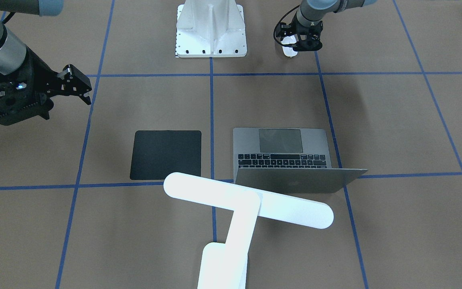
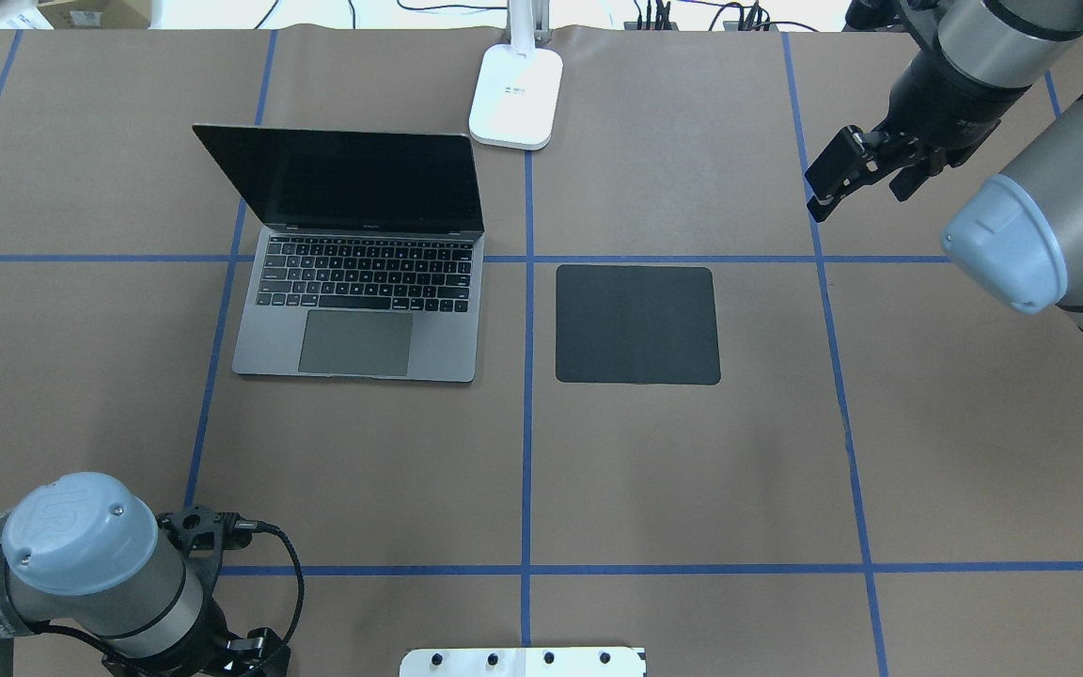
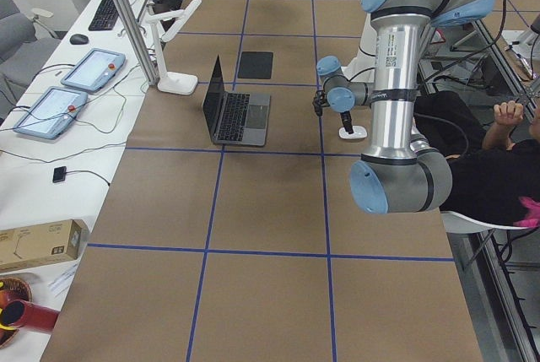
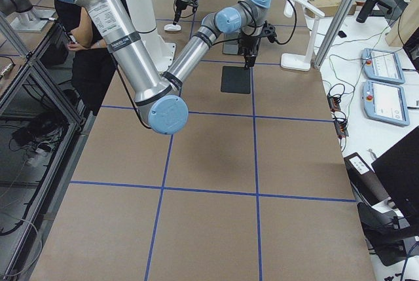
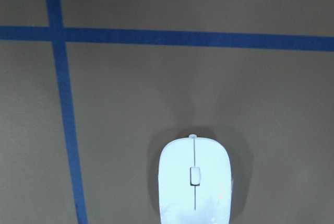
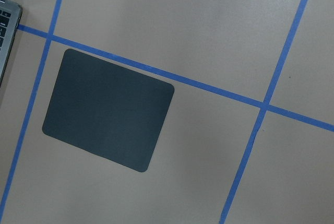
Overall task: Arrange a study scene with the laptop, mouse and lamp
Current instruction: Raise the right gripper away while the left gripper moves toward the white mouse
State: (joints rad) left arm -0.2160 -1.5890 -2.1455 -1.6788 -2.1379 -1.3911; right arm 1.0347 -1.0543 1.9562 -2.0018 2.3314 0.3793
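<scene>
Three task items on the brown tabletop (image 2: 692, 470), placed as the overhead view lies.

1. Laptop (image 2: 353, 320): open, screen dark, at 10 o'clock from the tabletop's middle. The overhead view shows its keys and trackpad. The front-facing view shows the back of its lid, the lower part hidden behind the lamp head.
2. Lamp (image 1: 247, 200): upright at 12 o'clock, at the far edge. Its base sits at 1 o'clock of the laptop. The overhead view cuts off the head, and only the front-facing and side views show the bar.
3. Mouse (image 5: 194, 187): on bare tabletop at 7 o'clock, near the robot, flat beneath the left hand (image 1: 297, 45). The overhead view does not show it, and the left wrist view cuts off its rear end.

Other: black mat (image 2: 637, 323) at 3 o'clock of the laptop, well apart from the mouse; white pedestal (image 1: 211, 30) at 6 o'clock.

Left hand: low over the mouse. Whether it is released or gripping, I cannot tell.
Right hand (image 2: 859, 193): at 2 o'clock of the mat, raised, fingers spread, holding nothing.
</scene>
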